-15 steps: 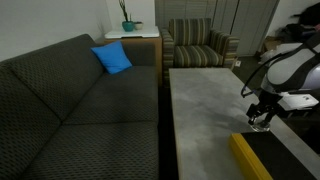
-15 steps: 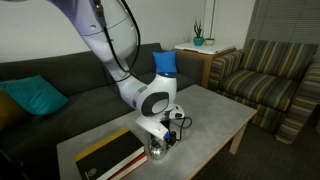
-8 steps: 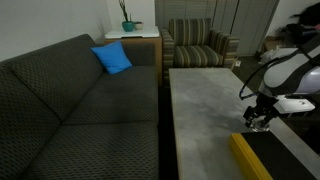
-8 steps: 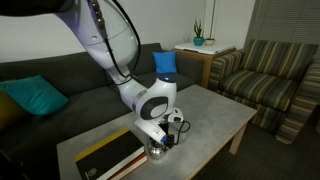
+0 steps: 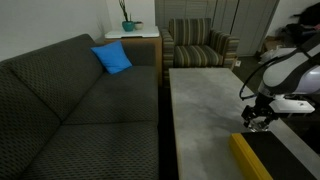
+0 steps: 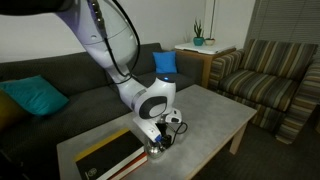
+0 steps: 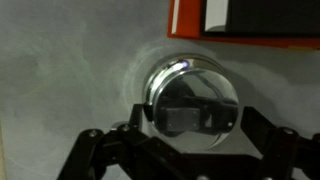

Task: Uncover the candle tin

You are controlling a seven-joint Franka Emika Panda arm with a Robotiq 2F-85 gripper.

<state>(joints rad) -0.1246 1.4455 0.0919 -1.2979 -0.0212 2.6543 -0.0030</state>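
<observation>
Down on grey counter (image 6: 215,112), just beside orange-edged box (image 7: 250,15): round silvery tin (image 7: 190,92), lid on. Hangs close above it with gripper (image 6: 159,140), jaws spread apart at either side; contact with tin unclear.

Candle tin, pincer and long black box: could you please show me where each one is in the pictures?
candle tin (image 7: 175,82), in the wrist view, on its shiny flat lid.
pincer (image 6: 160,141), in an exterior view, midway between its fingertips.
black box (image 6: 100,160), in an exterior view, on its dark top face.
</observation>
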